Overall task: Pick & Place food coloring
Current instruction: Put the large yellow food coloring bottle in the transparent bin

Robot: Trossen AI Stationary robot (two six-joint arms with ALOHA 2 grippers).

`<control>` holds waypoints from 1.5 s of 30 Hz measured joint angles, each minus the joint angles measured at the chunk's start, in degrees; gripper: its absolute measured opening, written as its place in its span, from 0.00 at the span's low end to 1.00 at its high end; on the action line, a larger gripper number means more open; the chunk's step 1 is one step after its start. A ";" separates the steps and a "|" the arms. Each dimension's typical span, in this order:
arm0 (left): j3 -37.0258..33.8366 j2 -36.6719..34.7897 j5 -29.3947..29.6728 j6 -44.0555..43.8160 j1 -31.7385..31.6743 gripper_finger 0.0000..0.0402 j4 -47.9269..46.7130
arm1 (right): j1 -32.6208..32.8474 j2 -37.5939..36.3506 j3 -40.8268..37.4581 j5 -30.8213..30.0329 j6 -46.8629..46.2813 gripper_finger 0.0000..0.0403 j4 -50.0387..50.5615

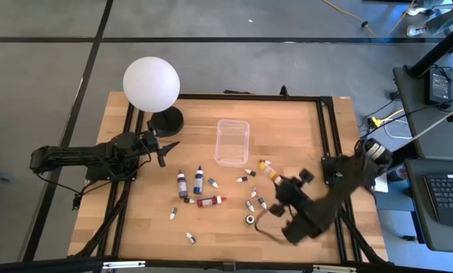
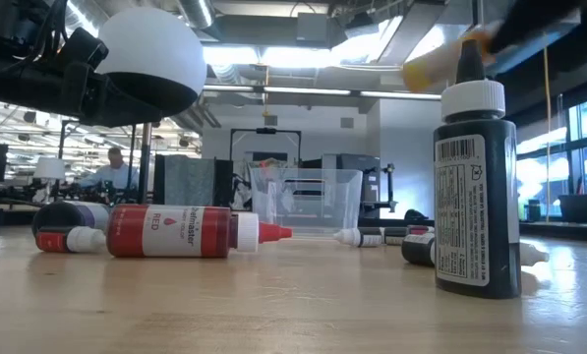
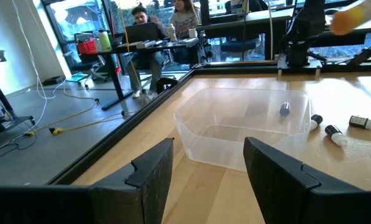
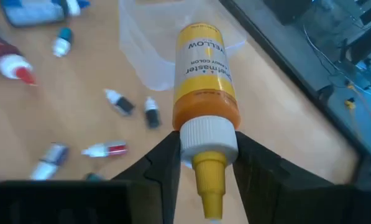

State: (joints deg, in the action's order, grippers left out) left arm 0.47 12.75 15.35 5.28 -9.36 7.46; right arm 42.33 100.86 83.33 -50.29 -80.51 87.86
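Observation:
My right gripper point(image 4: 207, 152) is shut on a yellow food coloring bottle point(image 4: 204, 68), held above the table just right of the clear plastic box point(image 1: 232, 142); the bottle also shows in the high view point(image 1: 267, 169) and blurred in the low view point(image 2: 433, 65). Several other bottles lie or stand on the wood: purple point(image 1: 182, 183), blue point(image 1: 199, 180) and red point(image 1: 209, 201) on their sides, and tiny ones scattered around. My left gripper point(image 3: 207, 168) is open and waits left of the box, beside the lamp's base. My right gripper pinches the yellow bottle at its white cap collar point(image 4: 209, 138), one finger point(image 4: 163, 163) on each side. The fingers lie across the bottle. Its yellow body points away from the wrist toward the clear box, and its tip points back. The bottle is lifted clear of the table.
A big white globe lamp point(image 1: 151, 83) stands on a dark base at the table's far left. A tall black bottle point(image 2: 477, 187) stands near the near edge. Black rails point(image 1: 328, 144) frame the table. People sit at desks beyond the table.

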 joint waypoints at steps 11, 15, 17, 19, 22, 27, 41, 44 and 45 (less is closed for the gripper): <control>-0.01 0.00 0.00 0.00 -0.01 0.48 0.00 | -28.19 -3.11 8.44 22.02 55.27 0.33 -17.01; 0.00 0.02 0.01 0.00 -0.01 0.48 0.00 | -37.44 -2.97 12.49 29.97 66.63 0.33 -20.02; 0.00 0.02 0.02 0.00 -0.01 0.48 0.00 | -41.56 -2.97 14.71 32.56 69.31 0.33 -19.86; -0.01 0.02 0.01 0.00 0.00 0.48 0.00 | -45.33 -2.97 17.00 35.52 71.79 0.32 -19.28; 0.00 0.00 0.02 0.00 0.00 0.48 0.00 | -49.97 -3.01 19.79 40.55 75.50 0.32 -19.17; 0.00 0.00 0.00 0.00 -0.01 0.48 0.00 | -56.51 -2.95 20.61 46.78 79.71 0.32 -18.36; 0.00 0.00 0.02 0.00 -0.01 0.48 0.00 | -61.09 7.89 23.10 49.52 84.59 0.32 -9.99; -0.02 0.00 0.02 0.00 -0.01 0.48 0.00 | -61.09 11.16 27.49 49.52 82.36 0.32 -5.26; 0.00 0.02 0.02 0.00 -0.01 0.48 0.00 | -61.09 12.25 29.17 49.52 82.23 0.32 -3.93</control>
State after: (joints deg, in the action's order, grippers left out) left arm 0.47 12.77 15.38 5.28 -9.37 7.46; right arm -18.76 113.10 112.50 -0.78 1.72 83.93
